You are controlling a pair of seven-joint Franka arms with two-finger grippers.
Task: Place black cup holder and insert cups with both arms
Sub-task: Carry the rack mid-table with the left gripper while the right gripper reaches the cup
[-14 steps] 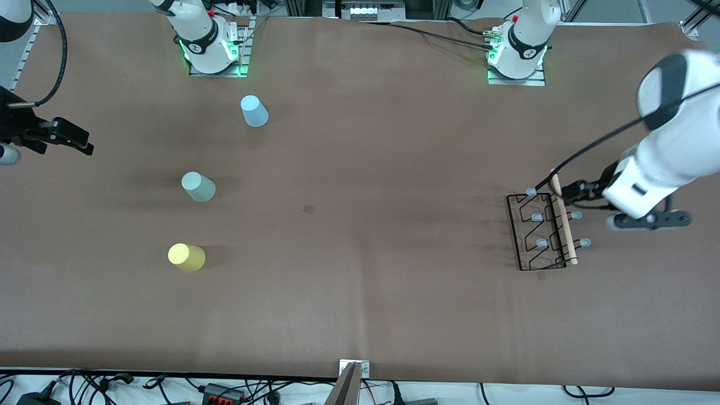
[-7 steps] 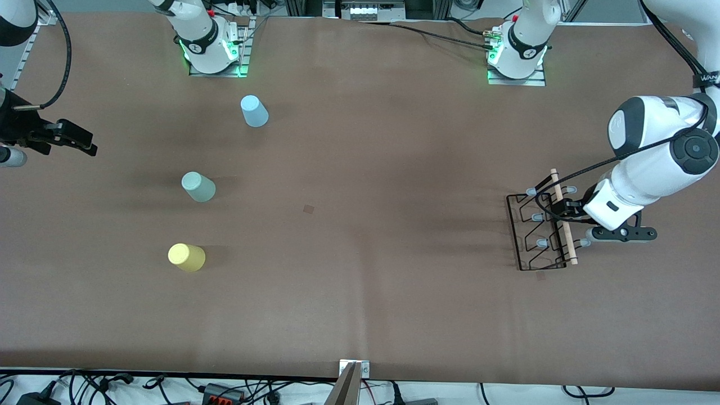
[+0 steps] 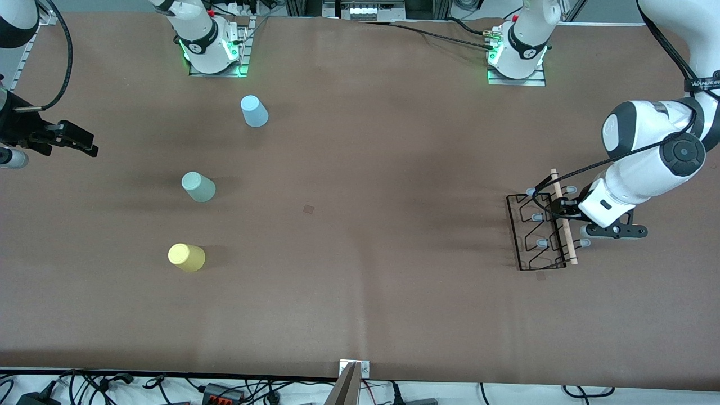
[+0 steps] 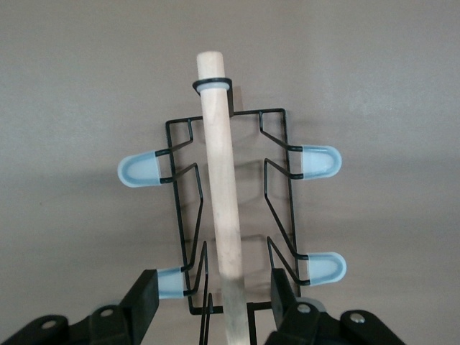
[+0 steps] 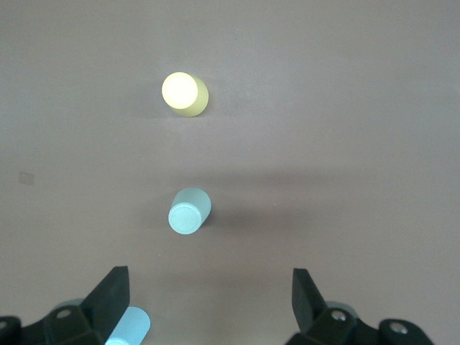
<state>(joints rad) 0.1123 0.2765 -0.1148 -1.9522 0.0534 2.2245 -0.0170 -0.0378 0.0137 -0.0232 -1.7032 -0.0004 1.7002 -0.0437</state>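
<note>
The black cup holder [image 3: 534, 233] lies on the table at the left arm's end, its wooden rod handle [image 3: 564, 225] on top. My left gripper [image 3: 564, 210] is down over it. In the left wrist view the left gripper [image 4: 215, 286] straddles the rod [image 4: 219, 187] with a gap on each side, still open, and its fingers [image 4: 147, 291] sit among the wire and the pale pegs. The blue cup [image 3: 254, 111], the green cup [image 3: 198, 187] and the yellow cup [image 3: 187, 257] stand apart toward the right arm's end. My right gripper [image 3: 79, 143] hangs open and empty over that end.
The right wrist view shows the right gripper [image 5: 208, 287] over bare table, with the yellow cup [image 5: 185, 94], green cup [image 5: 190, 210] and blue cup [image 5: 129, 327] in sight. A small dark mark [image 3: 309, 208] lies mid-table. Cables run along the front edge.
The left arm has swung in and come down over the cup holder's rod, and its fingers have narrowed around it. The right arm has barely moved. The cups are unmoved.
</note>
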